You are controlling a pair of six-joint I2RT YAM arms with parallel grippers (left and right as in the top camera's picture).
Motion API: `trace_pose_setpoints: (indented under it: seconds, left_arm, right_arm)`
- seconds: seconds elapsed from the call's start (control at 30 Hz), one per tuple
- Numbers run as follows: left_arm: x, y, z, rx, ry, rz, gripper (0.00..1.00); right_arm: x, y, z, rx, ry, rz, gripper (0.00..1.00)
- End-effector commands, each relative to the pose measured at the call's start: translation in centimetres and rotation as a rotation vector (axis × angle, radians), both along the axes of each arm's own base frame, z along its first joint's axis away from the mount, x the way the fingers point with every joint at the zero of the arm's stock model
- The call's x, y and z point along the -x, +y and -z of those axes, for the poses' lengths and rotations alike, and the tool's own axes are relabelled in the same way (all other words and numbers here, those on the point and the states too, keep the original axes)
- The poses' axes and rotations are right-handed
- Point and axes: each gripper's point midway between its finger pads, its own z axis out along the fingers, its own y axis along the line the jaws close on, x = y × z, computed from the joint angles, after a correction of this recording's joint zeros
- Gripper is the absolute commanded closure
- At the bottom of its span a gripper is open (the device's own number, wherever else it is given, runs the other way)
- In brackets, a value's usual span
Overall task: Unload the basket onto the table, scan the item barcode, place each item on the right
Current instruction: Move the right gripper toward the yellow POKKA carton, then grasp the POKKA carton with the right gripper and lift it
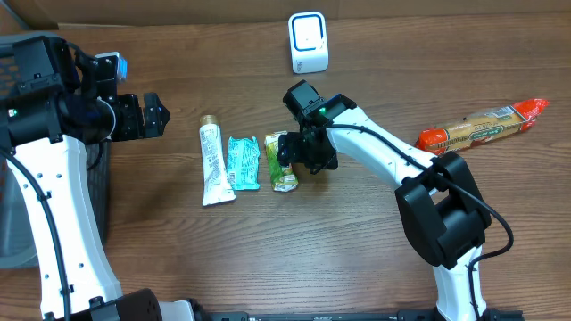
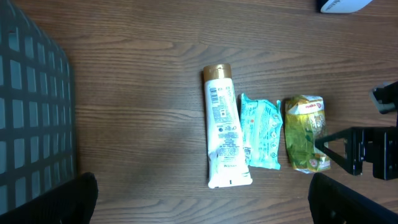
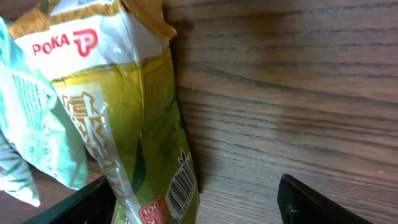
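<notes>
The right gripper is low over the brown wooden table with its two fingers spread apart. It is not pinching anything yet. The thing to scan, the yellow and green crinkly plastic packet, lies flat on the table between those fingers, close to one finger and well away from the other. Its little striped barcode is right at the end where the fingers are. If the fingers squeeze there, one could cover the barcode or crumple it, and then the scanner might not read it. The packet looks thin and slippery, so a grab on just the edge could let it slide out or flop down. Just beside it lies a light blue-green plastic packet, almost touching its side. A finger could catch that one too and drag it along. A bit farther is a white squeeze tube with a gold cap, which could get bumped if the packets are pushed that way. The white and blue box-shaped scanner stands well apart, near the back of the table, so a weak hold could drop the packet on the way there. Far off to the side, the left gripper is wide open and holds nothing.
</notes>
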Motion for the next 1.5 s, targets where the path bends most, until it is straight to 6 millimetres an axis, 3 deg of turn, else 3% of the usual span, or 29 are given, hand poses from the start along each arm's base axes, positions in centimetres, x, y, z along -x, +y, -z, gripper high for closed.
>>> trace_pose_setpoints:
  seconds: [0.0,0.2,0.43,0.5,0.57,0.63,0.77,0.87,0.93,1.0,1.03,1.13,1.17,1.3,1.47]
  left_arm:
    - [-0.2,0.1,-0.1,-0.016,-0.006,0.022,0.01]
    - [-0.2,0.1,-0.1,-0.016,-0.006,0.023,0.0]
    - [-0.2,0.1,-0.1,-0.016,-0.006,0.023,0.0]
    - [-0.2,0.1,-0.1,-0.016,-0.006,0.023,0.0]
    - [-0.2,0.1,-0.1,-0.016,-0.006,0.022,0.0]
    - [-0.2,0.1,-0.1,-0.016,-0.006,0.022,0.01]
    - [-0.2,0.1,-0.1,-0.016,-0.006,0.023,0.0]
    - [-0.2,0.1,-0.1,-0.016,-0.006,0.023,0.01]
    - [-0.2,0.1,-0.1,-0.016,-0.006,0.023,0.0]
    - [-0.2,0.1,-0.1,-0.016,-0.006,0.022,0.01]
    - [-0.2,0.1,-0.1,-0.016,-0.006,0.022,0.0]
    - [-0.2,0.1,-0.1,-0.017,-0.006,0.023,0.0]
    - [-0.2,0.1,-0.1,-0.016,-0.006,0.023,0.01]
    - [-0.2,0.1,-0.1,-0.016,-0.006,0.023,0.0]
    - [-0.2,0.1,-0.1,-0.017,-0.006,0.023,0.01]
  right_arm:
    - [-0.9,-1.4,0.2,0.013,-0.035,-0.105,0.2]
    - [0.5,1.1,-0.6,-0.131,-0.05,-0.355,0.35]
    - [2.0,2.8,-0.4,-0.106,-0.067,-0.42,0.42]
    - [2.0,2.7,0.0,-0.08,-0.07,-0.419,0.51]
    - [2.0,2.4,0.6,-0.045,-0.062,-0.389,0.67]
    - [1.9,2.2,0.8,-0.031,-0.059,-0.37,0.74]
    - [1.8,2.3,0.7,-0.034,-0.056,-0.341,0.76]
    - [1.4,2.6,0.7,-0.045,-0.05,-0.27,0.64]
    - [1.1,2.8,0.6,-0.053,-0.047,-0.217,0.63]
    - [1.2,3.2,0.9,-0.057,-0.042,-0.193,0.67]
    - [1.2,3.3,1.1,-0.051,-0.042,-0.195,0.75]
    - [1.0,3.0,1.1,-0.036,-0.042,-0.163,0.94]
    - [0.9,2.9,0.9,-0.038,-0.044,-0.159,0.96]
    - [-0.3,1.6,-0.2,-0.022,-0.057,-0.106,0.96]
    - [-2.5,-2.6,-3.3,0.132,-0.177,-0.039,0.96]
